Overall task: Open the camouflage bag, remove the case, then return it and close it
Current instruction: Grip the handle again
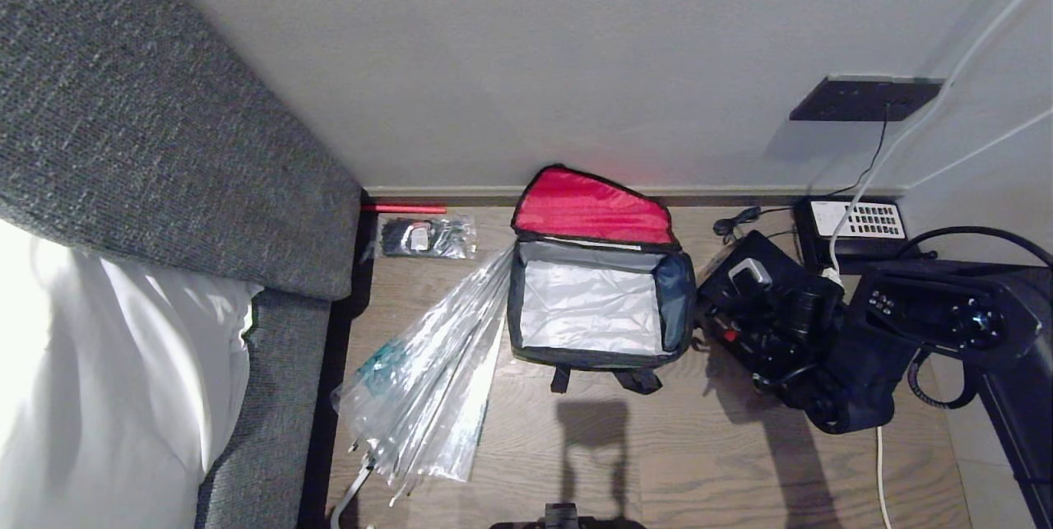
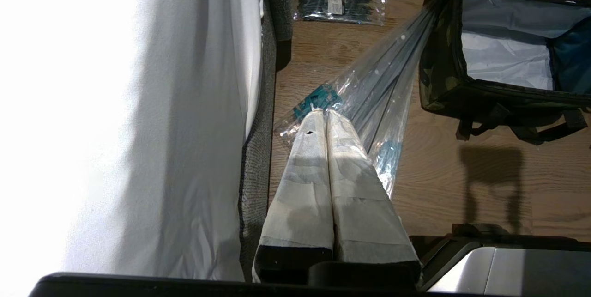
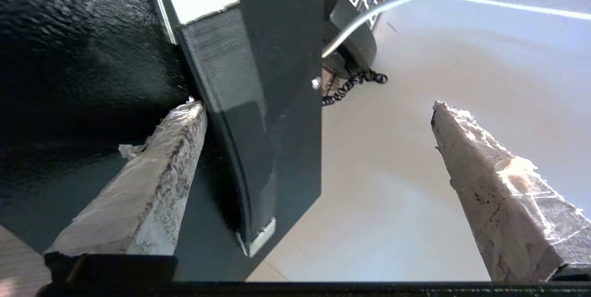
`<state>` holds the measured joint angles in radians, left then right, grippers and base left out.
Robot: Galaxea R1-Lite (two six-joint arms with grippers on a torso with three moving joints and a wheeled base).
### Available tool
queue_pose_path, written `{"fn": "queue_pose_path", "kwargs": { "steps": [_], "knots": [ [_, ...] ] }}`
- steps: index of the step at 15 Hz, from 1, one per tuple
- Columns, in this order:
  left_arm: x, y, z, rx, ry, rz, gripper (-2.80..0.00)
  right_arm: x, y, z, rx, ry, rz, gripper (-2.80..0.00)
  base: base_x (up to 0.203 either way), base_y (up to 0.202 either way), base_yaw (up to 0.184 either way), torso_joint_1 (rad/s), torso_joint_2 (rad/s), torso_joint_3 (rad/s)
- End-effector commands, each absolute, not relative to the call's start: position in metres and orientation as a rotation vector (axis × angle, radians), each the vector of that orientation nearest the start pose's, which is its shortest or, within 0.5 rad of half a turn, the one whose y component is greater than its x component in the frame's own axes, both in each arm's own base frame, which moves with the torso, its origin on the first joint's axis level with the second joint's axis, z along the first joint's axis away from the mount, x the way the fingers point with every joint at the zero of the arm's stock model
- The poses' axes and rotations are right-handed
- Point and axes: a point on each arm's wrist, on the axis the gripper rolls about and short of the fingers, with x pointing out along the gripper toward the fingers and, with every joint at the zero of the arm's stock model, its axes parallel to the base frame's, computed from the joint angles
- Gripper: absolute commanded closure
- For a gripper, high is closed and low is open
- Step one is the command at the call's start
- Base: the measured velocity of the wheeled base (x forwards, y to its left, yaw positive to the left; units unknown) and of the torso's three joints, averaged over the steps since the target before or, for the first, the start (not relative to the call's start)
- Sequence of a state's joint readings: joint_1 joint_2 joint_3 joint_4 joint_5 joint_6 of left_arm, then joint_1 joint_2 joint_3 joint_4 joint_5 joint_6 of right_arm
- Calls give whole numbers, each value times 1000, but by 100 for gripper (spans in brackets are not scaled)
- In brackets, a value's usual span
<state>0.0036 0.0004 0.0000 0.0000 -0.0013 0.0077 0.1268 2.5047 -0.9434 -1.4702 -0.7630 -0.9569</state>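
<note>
Currently the case (image 1: 761, 315) is out, set on the floor just right of the open bag (image 1: 594, 299). Right gripper (image 3: 318, 181) jaws are spread wide astride its edge; left gripper (image 2: 327, 119) jaws together. Rigid, glossy, likely slippery: handle grip advised.

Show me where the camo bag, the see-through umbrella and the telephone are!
camouflage bag (image 1: 589, 358): head view, on its dark front wall below the open top.
umbrella (image 1: 428, 381): head view, on the folded clear plastic canopy.
telephone (image 1: 864, 220): head view, on its white keypad panel.
</note>
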Motion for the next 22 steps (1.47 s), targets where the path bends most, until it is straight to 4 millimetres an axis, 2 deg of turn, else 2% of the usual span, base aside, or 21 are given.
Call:
{"fn": "queue_pose_path", "kwargs": {
  "steps": [1, 5, 10, 13, 17, 20, 21, 22],
  "knots": [
    [-23, 0, 75, 8, -2, 2, 0, 417, 33, -8, -963, 383, -565, -280, 0, 0, 0, 0, 0, 0],
    [-23, 0, 75, 8, -2, 2, 0, 424, 21, -13, -979, 398, -591, -280, 0, 0, 0, 0, 0, 0],
    [-23, 0, 75, 8, -2, 2, 0, 444, 4, 9, -983, 348, -671, -280, 0, 0, 0, 0, 0, 0],
    [-23, 0, 75, 8, -2, 2, 0, 448, -13, 18, -994, 396, -690, -280, 0, 0, 0, 0, 0, 0],
    [-23, 0, 75, 8, -2, 2, 0, 455, -25, 25, -1000, 418, -710, -280, 0, 0, 0, 0, 0, 0],
    [-23, 0, 75, 8, -2, 2, 0, 455, -30, 20, -1025, 443, -711, -280, 0, 0, 0, 0, 0, 0],
    [-23, 0, 75, 8, -2, 2, 0, 454, -31, 19, -1030, 450, -708, 0, 0, 0, 0, 0, 0, 0],
    [-23, 0, 75, 8, -2, 2, 0, 452, -31, 17, -1034, 457, -701, 0, 0, 0, 0, 0, 0, 0]
  ]
}}
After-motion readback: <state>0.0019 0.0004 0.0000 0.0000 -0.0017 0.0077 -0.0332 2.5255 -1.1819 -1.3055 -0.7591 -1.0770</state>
